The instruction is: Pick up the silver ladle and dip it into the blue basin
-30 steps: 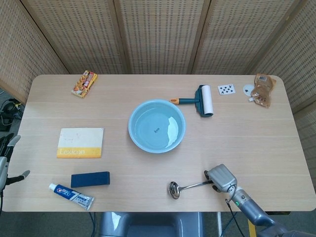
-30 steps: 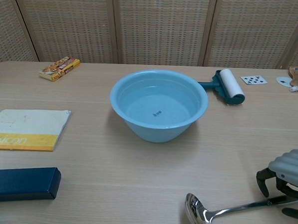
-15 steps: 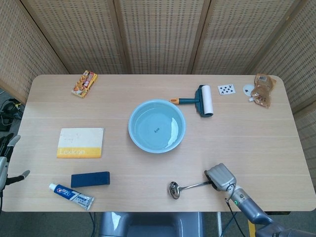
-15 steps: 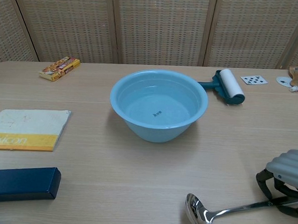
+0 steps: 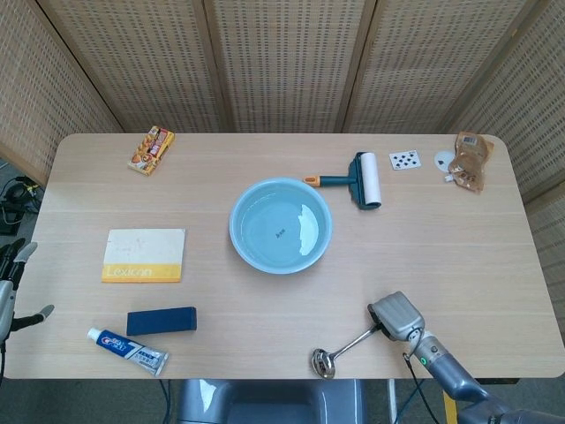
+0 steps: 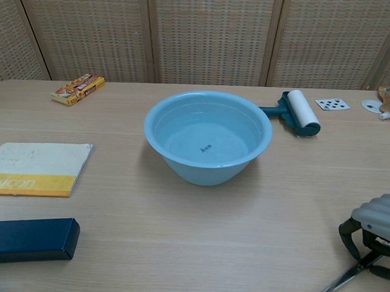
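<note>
The silver ladle point(image 5: 346, 344) lies slanted near the table's front edge, its bowl toward the edge and its handle running up to my right hand point(image 5: 395, 318). That hand's fingers curl around the handle's end. In the chest view the ladle point(image 6: 335, 285) shows low at the right, its bowl cut off by the frame, beneath my right hand point(image 6: 376, 232). The blue basin point(image 5: 234, 231) holds water at the table's middle, well apart from the ladle; the chest view shows the basin point(image 6: 181, 165) too. My left hand point(image 5: 11, 287) hangs beside the table's left edge, fingers apart, holding nothing.
A lint roller point(image 5: 362, 179), a playing card point(image 5: 405, 160) and a brown packet point(image 5: 470, 161) lie at the back right. A snack box point(image 5: 151, 150) is at the back left. A yellow-white book point(image 5: 145, 255), a dark blue box point(image 5: 161, 321) and a toothpaste tube point(image 5: 128, 349) lie front left.
The ladle has swung around the right hand: its bowl moved right and toward the table's front edge. The hand's fingers have closed tighter on the handle. The left hand has not moved.
</note>
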